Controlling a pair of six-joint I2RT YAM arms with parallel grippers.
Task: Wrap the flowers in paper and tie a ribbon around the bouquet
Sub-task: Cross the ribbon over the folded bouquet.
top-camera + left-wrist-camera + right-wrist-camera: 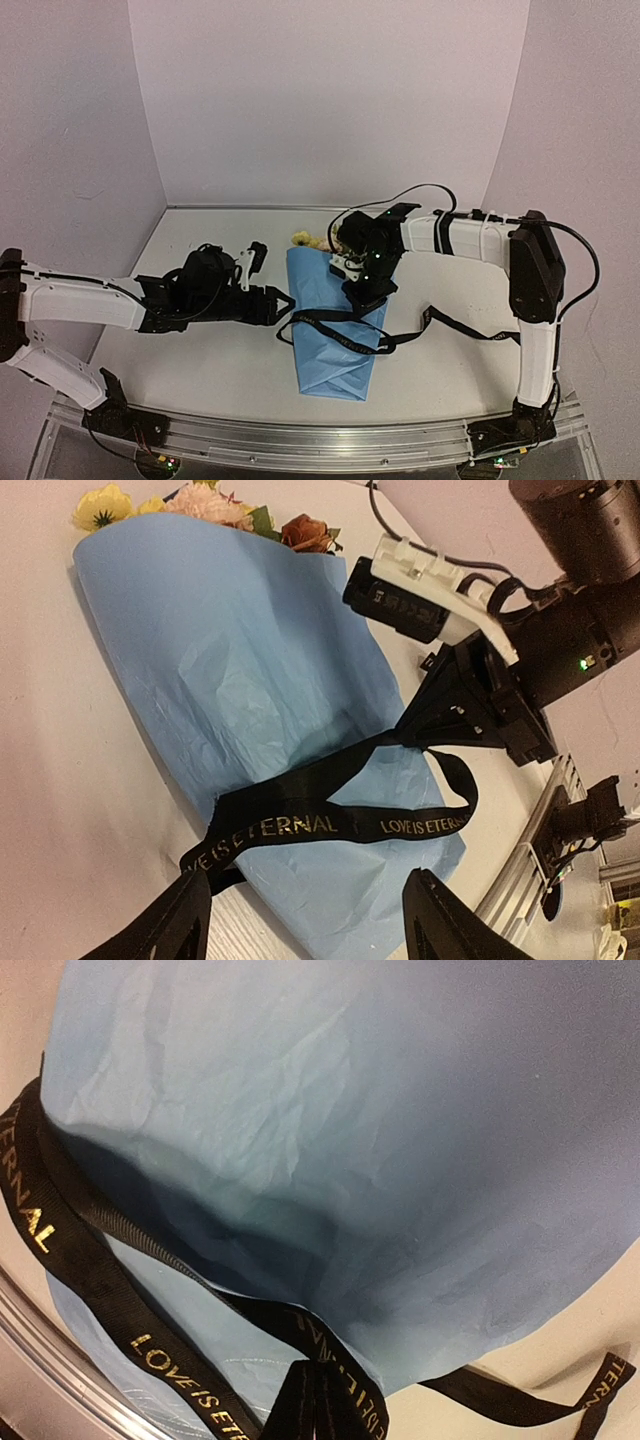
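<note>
The bouquet (335, 330) lies on the table, a light-blue paper (230, 650) cone with its narrow end toward the arms. Yellow, pink and orange flowers (215, 502) show at its far, wide end. The black ribbon (330, 825), lettered in gold, crosses the cone's lower half and loops at its right side. My right gripper (412, 735) is shut on the ribbon above the cone's right edge; its closed fingertips (320, 1405) pinch the ribbon (90, 1280) against the paper (350, 1110). My left gripper (305, 920) stands open at the cone's left edge, a bend of the ribbon lying by its left finger (165, 920).
One ribbon tail (470, 328) trails across the table to the right, under the right arm. An aluminium rail (320, 440) runs along the near table edge. White walls close in the back and both sides.
</note>
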